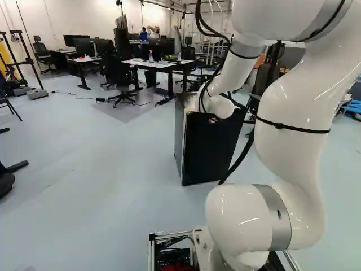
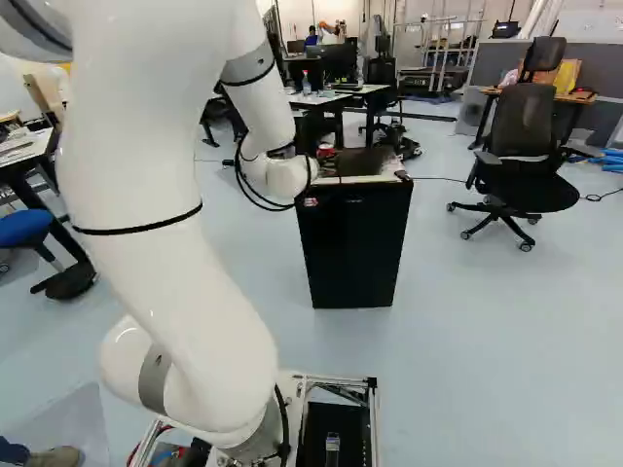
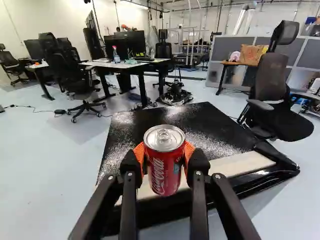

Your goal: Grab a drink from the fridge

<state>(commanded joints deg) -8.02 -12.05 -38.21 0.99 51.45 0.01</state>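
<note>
I've got the red can (image 3: 164, 172) in the gripper (image 3: 164, 159), clamped btwn both fingers, orange pads (image 3: 138, 159) on opp. sides of it, can approx. upright w/ its silver lid up. From the wrist cam it shows in front of the near part of the fridge's top (image 3: 175, 117); can't tell if its base touches anything.

That surface is black, w/ pale specks and glare, mostly toward its far edge and sides. A pale strip (image 3: 240, 164) runs along the near edge, then a glossy black lip (image 3: 270, 176). The fridge (image 2: 355, 248) itself is a low dark box standing on the pale blue-grey floor (image 1: 101, 175), just R of the middle in my L base view.

Rm. beyond: white desks (image 3: 107, 64) w/ dark monitors (image 3: 131, 44), a clear bottle (image 3: 116, 56) on one, and several dark office chairs nearby. A black mesh chair (image 2: 517, 190) stands R of the fridge in the R base view, w/ grey partitions (image 3: 225, 49) behind it and a sm. wood-topped table (image 3: 234, 63) carrying a brown paper bag (image 3: 252, 54). Dark wheeled kit (image 3: 175, 94) sits on the flr. btwn fridge and desks; white wall (image 1: 73, 17) at the back.
</note>
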